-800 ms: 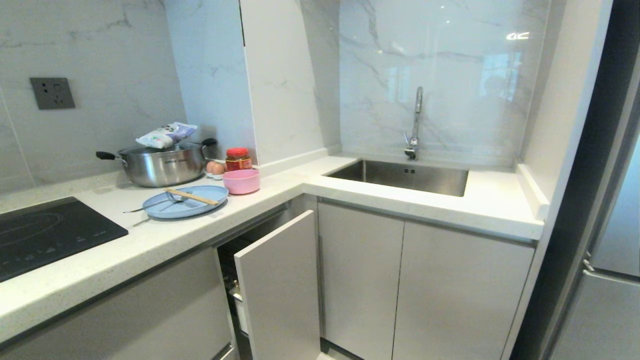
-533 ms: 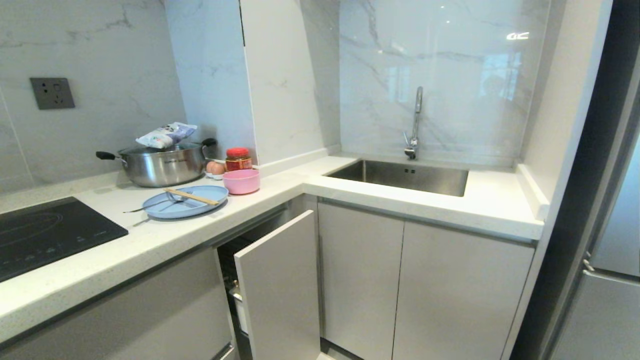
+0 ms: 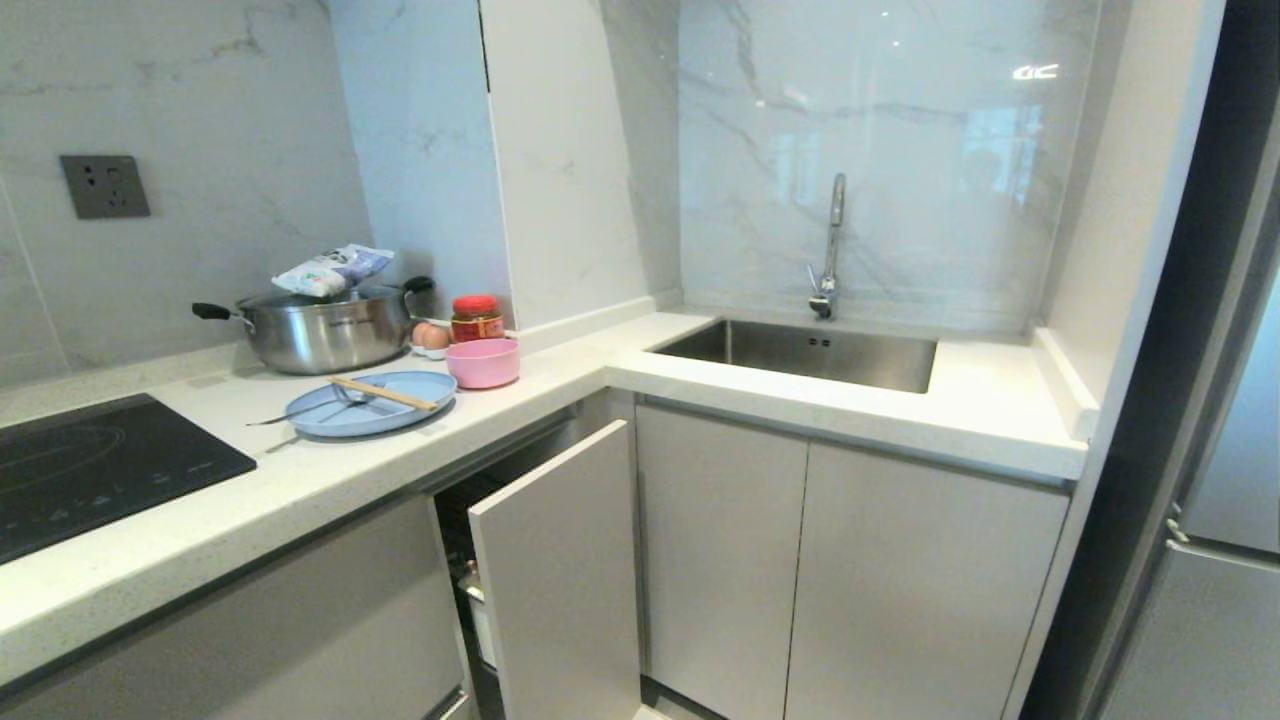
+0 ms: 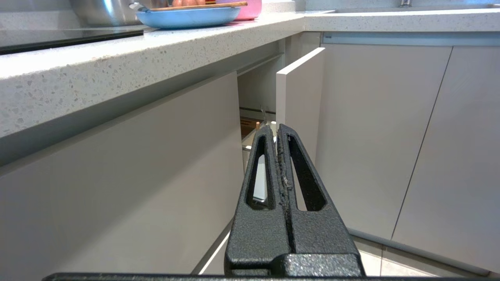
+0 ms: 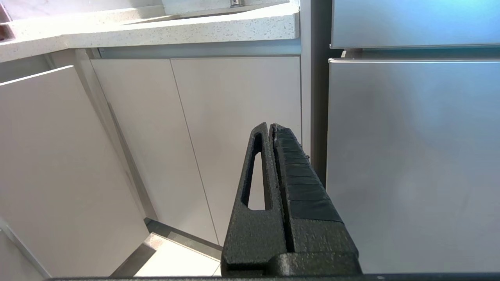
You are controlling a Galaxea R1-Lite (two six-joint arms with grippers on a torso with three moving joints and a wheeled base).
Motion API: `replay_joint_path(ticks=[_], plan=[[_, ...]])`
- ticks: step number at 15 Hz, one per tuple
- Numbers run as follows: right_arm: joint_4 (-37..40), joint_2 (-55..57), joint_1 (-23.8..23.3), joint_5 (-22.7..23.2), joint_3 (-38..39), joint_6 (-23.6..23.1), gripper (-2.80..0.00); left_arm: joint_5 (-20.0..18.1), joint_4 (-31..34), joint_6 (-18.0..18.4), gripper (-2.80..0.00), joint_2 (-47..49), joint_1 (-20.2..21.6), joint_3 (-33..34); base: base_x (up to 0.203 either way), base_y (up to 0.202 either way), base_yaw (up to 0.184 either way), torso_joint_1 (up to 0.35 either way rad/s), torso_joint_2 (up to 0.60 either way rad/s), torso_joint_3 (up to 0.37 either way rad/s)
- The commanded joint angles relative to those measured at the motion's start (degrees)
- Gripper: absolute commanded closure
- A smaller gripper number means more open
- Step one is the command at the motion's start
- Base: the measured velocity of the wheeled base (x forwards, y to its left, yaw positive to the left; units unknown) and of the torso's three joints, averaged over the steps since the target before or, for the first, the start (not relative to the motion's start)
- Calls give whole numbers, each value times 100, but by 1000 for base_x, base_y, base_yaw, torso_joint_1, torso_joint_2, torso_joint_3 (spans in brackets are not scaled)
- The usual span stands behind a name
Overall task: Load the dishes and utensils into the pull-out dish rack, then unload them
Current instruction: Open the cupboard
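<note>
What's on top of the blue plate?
On the blue plate lie wooden chopsticks and a thin silver utensil whose handle pokes off the rim. Its eating end is too small to identify.

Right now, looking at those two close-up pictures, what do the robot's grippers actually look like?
Both are matte black with a rough, grainy finish. The left gripper has two long tapering fingers, each with a slot-shaped cutout, and some pale grime along the seam between them. The right gripper is the same shape; one finger shows a ribbed black pad. No cables or markings show.
</note>
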Motion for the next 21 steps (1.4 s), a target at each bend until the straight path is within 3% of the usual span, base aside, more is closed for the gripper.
replay_joint_path(ticks=[1, 3, 7, 11, 13, 15, 21], plan=[[-3, -24, 0, -1, 0, 3, 0, -2, -65, 79, 0, 7, 2, -85, 0, 0, 0, 0, 0, 0], [-3, -23, 0, -1, 0, 3, 0, 15, 87, 85, 0, 32, 2, -790, 0, 0, 0, 0, 0, 0], [-3, -19, 0, -1, 0, 3, 0, 107, 1672, 97, 0, 738, 0, -3973, 0, 0, 0, 0, 0, 0], [-3, -24, 0, -1, 0, 3, 0, 238, 2827, 243, 0, 2826, -121, -7210, 0, 0, 0, 0, 0, 0], [-3, -15, 0, -1, 0, 3, 0, 389, 3037, 311, 0, 3978, -192, -8299, 0, 0, 0, 0, 0, 0], [-3, -24, 0, -1, 2, 3, 0, 523, 2982, 321, 0, 5000, -248, -8913, 0, 0, 0, 0, 0, 0], [-3, -24, 0, -1, 0, 3, 0, 655, 2391, -213, 0, 7704, -467, -9462, 0, 0, 0, 0, 0, 0]])
